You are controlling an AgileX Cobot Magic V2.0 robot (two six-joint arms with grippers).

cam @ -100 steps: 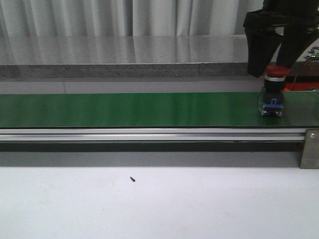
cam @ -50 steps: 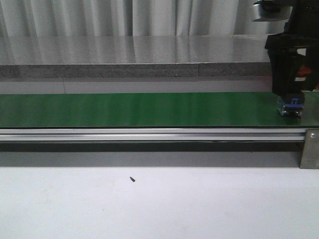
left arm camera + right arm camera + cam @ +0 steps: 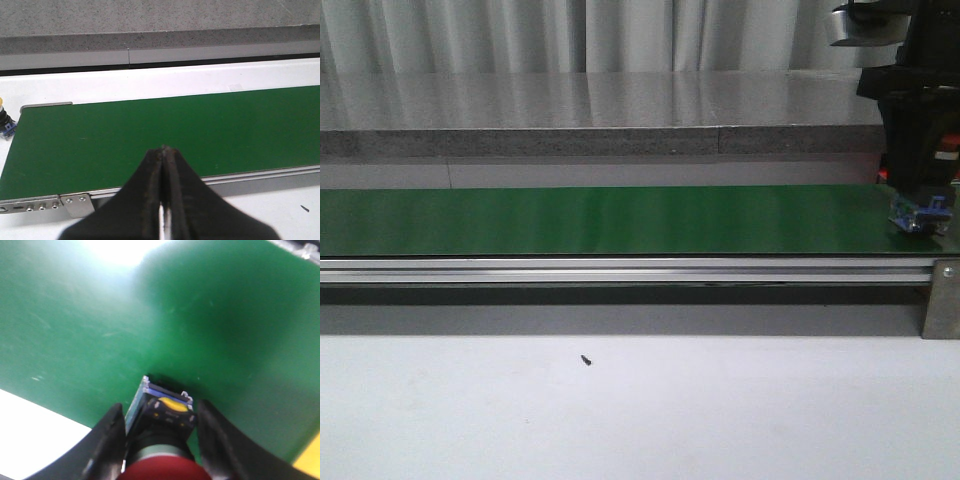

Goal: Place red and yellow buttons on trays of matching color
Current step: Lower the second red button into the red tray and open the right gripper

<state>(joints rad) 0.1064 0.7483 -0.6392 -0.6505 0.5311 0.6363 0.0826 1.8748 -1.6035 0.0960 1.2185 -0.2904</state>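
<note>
My right gripper [image 3: 918, 195] stands at the far right end of the green belt [image 3: 600, 220], shut on the red button [image 3: 918, 215]. Only the button's blue base shows below the fingers, and it is tilted. In the right wrist view the fingers [image 3: 112, 435] flank the button [image 3: 160, 440], with its red cap near the camera and its base over the belt [image 3: 75, 315]. My left gripper [image 3: 163, 149] is shut and empty over the belt's near edge. A yellow button [image 3: 4, 122] stands just off the belt's end. No tray shows clearly.
An aluminium rail [image 3: 620, 270] runs along the belt's front, with a bracket [image 3: 942, 300] at its right end. A grey ledge [image 3: 570, 140] lies behind the belt. A small black screw [image 3: 586, 359] lies on the white table. A yellow patch [image 3: 307, 465] shows beside the right fingers.
My right gripper came down over the red button and closed round it while shifting right along the belt. The button's base now sits tilted.
</note>
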